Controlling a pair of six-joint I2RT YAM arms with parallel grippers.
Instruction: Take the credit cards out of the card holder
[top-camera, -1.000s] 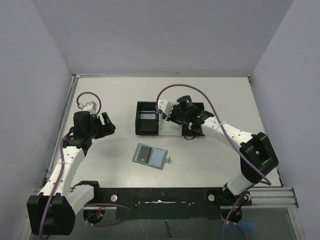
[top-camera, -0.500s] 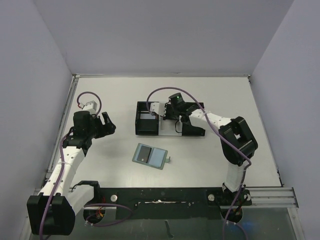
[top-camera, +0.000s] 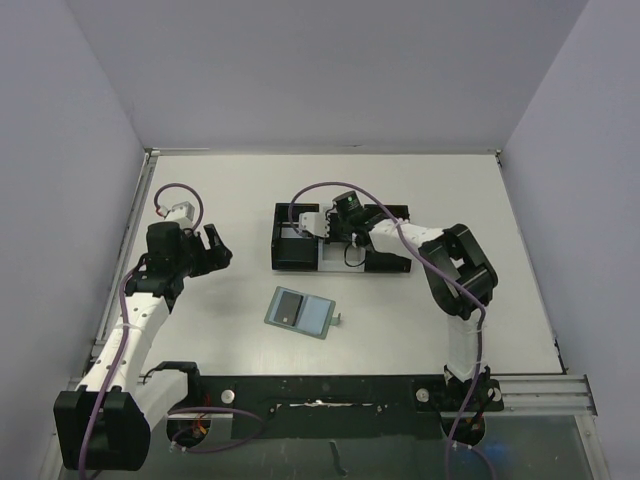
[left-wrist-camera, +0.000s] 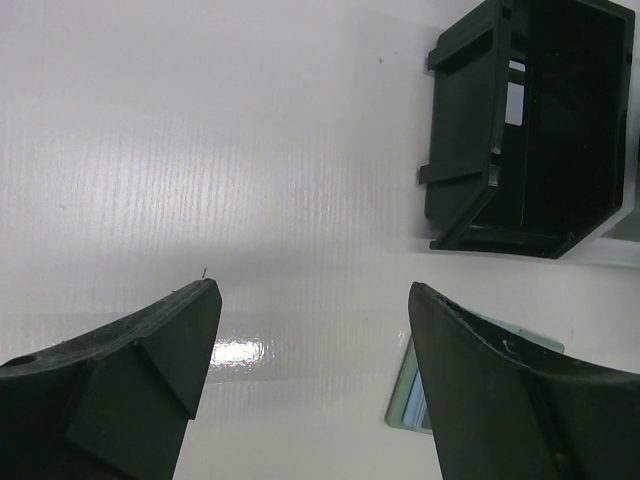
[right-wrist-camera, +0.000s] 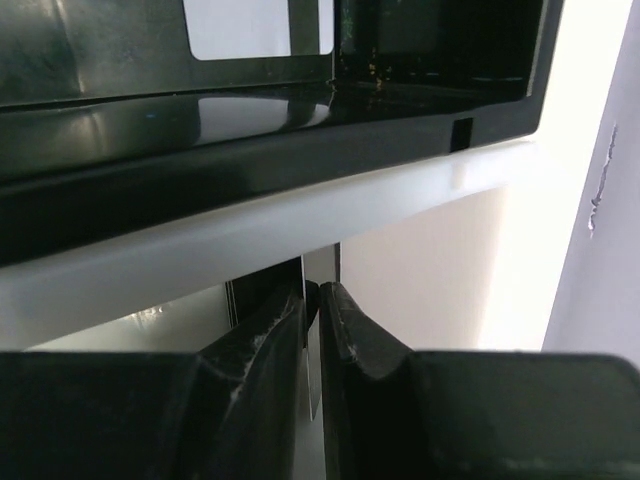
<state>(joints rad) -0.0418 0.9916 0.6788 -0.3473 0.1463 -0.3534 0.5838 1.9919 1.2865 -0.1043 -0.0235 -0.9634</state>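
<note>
Mia: Near the middle of the table (top-camera: 420, 190), a bit toward the near edge, the card holder (top-camera: 316, 317) lies open in the top view. A black card (top-camera: 288, 305) sits in its left pocket.

Tom: And the arms?

Mia: The left gripper (top-camera: 216, 250) hangs by the left edge, jaws wide, holding nothing. The right gripper (top-camera: 298, 226) is over the black box (top-camera: 272, 245), closer to the far edge. It has slid left since a second ago. The holder and the left arm have not moved.

Tom: What does the left wrist see?

Mia: Its two fingers far apart, the box, and a corner of the holder beside the right finger.

Tom: And the right wrist?

Mia: The fingers are almost shut. They pinch a thin pale card (right-wrist-camera: 322, 262) seen edge-on, just by the box rim.

Tom: What could go wrong?

Mia: I think the card could bump the rim and slip, because only a little bit of it is pinched. Then it might land outside the box.
</note>
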